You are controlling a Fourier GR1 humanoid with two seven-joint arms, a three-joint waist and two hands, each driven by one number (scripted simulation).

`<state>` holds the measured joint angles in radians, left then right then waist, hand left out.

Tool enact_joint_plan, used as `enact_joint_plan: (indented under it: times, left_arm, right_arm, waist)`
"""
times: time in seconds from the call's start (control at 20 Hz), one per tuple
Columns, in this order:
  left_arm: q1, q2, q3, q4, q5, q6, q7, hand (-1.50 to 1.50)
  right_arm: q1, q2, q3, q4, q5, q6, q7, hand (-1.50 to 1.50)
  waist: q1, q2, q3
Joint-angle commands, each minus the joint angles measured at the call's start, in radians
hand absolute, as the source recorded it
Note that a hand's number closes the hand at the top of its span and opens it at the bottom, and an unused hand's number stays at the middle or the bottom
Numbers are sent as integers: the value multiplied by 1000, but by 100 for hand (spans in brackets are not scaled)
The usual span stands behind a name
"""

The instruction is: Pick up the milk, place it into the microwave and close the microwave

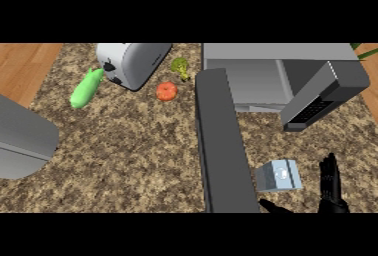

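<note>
The milk (279, 176), a small pale blue-grey carton, stands on the speckled counter (133, 150) at the lower right. My right hand (331, 192) is just right of it, open, fingers straight and pointing away from me, thumb spread out below the carton; it is not touching the milk. The microwave (251, 75) sits at the back right with its cavity showing. Its open door (221, 145) juts toward me as a long dark grey slab, just left of the milk. The keypad panel (319, 102) is on the microwave's right side. My left hand is not visible.
A silver toaster (133, 62) stands at the back. Near it lie a green cucumber (86, 87), a red tomato (167, 91) and a yellow-green vegetable (180, 67). A large grey shape (22, 137) fills the left edge. Beyond the counter's left end is wooden floor (22, 65).
</note>
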<state>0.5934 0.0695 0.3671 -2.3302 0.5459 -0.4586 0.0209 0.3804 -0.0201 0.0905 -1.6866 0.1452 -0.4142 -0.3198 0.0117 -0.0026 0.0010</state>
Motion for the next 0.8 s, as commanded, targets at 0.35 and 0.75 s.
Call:
enact_joint_plan:
  times: [0.35, 0.75]
  left_arm:
    - [60, -39, 17, -138, 129, -20, 44, -150]
    - [89, -4, 94, -134, 201, -68, 58, -150]
  right_arm:
    - [-129, -9, -115, 431, -54, 38, -283, -150]
    - [-259, -24, -186, 641, -114, 103, -415, -150]
  waist:
    - [1, 1, 0]
    - [1, 1, 0]
